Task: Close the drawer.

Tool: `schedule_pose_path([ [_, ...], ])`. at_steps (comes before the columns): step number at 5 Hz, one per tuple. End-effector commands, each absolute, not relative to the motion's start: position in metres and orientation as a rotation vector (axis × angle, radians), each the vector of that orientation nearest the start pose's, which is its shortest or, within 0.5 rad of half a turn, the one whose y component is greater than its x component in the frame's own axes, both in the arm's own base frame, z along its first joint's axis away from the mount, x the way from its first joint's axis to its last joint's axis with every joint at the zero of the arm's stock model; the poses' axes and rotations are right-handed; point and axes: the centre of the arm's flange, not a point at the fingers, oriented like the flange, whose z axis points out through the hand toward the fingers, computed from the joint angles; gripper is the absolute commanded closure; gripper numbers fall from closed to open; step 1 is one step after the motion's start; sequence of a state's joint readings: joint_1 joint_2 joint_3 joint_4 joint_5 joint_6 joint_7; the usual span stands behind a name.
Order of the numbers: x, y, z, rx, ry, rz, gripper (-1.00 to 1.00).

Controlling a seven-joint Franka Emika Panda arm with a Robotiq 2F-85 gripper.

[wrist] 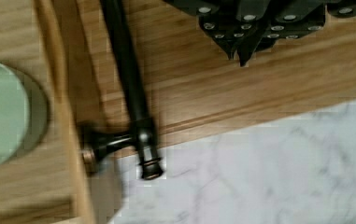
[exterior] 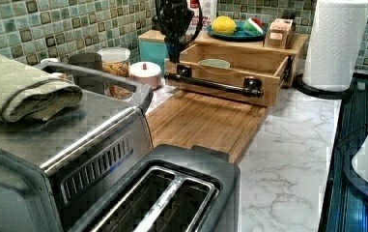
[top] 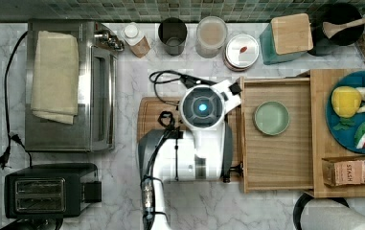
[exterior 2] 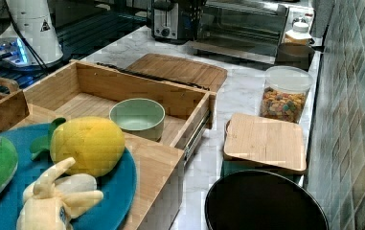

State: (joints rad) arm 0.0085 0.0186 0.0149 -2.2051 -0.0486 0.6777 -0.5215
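The drawer (top: 276, 82) stands pulled out of its light-wood cabinet, and a green bowl (top: 271, 118) sits inside it. A long black bar handle (exterior: 215, 83) runs across the drawer's front. My gripper (exterior: 174, 50) hangs over the handle's end at the left view's left, just in front of the drawer. In the wrist view the gripper (wrist: 239, 53) is shut with nothing in it. There it is over the cutting board (wrist: 259, 93), beside the handle (wrist: 129, 79) and apart from it. The arm's wrist (top: 202, 108) covers the gripper in the top view.
A cutting board (exterior: 205, 121) lies on the marble counter in front of the drawer. The cabinet top carries a blue plate of toy fruit (top: 357, 110). Jars (top: 211, 36) line the tiled wall. A toaster oven (top: 70, 86) and a toaster (top: 46, 189) stand at the top view's left.
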Motion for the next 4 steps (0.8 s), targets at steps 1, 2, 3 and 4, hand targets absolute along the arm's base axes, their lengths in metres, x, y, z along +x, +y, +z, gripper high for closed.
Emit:
schedule_pose_path([
  [1, 0.511, 0.057, 0.383, -3.249, -0.238, -0.111, 1.00],
  [2, 0.520, 0.059, 0.375, -3.322, -0.240, -0.067, 1.00],
  [3, 0.521, 0.067, 0.358, -3.378, -0.250, -0.075, 1.00],
  [4, 0.523, 0.071, 0.341, -3.368, -0.247, -0.042, 1.00],
])
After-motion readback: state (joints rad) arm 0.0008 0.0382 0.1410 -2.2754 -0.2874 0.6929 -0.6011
